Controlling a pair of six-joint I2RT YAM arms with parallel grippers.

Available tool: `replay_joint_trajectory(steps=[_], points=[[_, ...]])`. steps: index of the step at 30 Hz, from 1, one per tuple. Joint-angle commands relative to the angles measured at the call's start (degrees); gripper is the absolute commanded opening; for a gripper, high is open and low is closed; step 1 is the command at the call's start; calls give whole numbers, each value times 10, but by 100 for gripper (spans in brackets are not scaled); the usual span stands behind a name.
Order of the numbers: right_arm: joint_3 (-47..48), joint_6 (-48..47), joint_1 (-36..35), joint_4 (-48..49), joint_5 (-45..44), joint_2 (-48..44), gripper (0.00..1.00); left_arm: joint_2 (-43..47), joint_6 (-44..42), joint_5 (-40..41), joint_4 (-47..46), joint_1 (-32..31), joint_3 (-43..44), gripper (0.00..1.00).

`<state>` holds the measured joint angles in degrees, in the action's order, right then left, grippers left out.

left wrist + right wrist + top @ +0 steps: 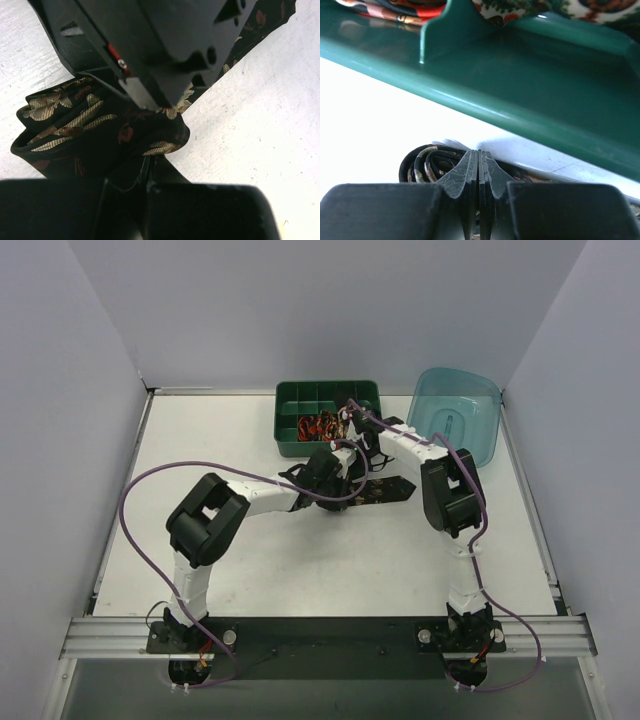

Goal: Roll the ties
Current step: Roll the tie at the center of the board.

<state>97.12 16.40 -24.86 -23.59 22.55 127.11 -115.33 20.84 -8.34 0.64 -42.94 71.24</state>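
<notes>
Top external view: both arms reach to the middle of the desk (250,570), the left arm (210,520) from the near-left and the right arm (450,490) from the near-right. Their wrists meet just in front of the dark green tray (290,395), which sits at the far edge. A teal tub (455,373) stands beside the tray toward the far-right corner. Rolled ties (320,427) with red and gold markings fill one front compartment of the tray.

The long tie (385,490) lies flat on the desk between the wrists and the right arm, a black strip running rightward.

Left wrist view: one end of the tie is wound into a loose coil (100,130), black with gold and red motifs. The left gripper (150,167) has its jaws together, tips at the coil's near edge. Cannot tell if fabric is pinched.

Right wrist view: the right gripper (479,155) has its jaws pressed together, tips against the coil, close to the tray's front wall. Whether cloth is nipped between them is unclear.
</notes>
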Motion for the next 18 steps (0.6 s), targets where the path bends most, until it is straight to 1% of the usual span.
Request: replay_joint_trajectory(steps=[1,11,14,18], points=[[3,4,-5,-52,-6,-27,0,17,-4,21,-37,3,-6,0],[73,25,7,-51,-14,-18,0,109,-19,37,-83,0,-94,0],[81,28,7,-47,-12,-13,0,119,-17,32,-98,0,-110,0],[88,32,7,-44,-9,-1,0,109,-17,18,-90,-1,-105,0]])
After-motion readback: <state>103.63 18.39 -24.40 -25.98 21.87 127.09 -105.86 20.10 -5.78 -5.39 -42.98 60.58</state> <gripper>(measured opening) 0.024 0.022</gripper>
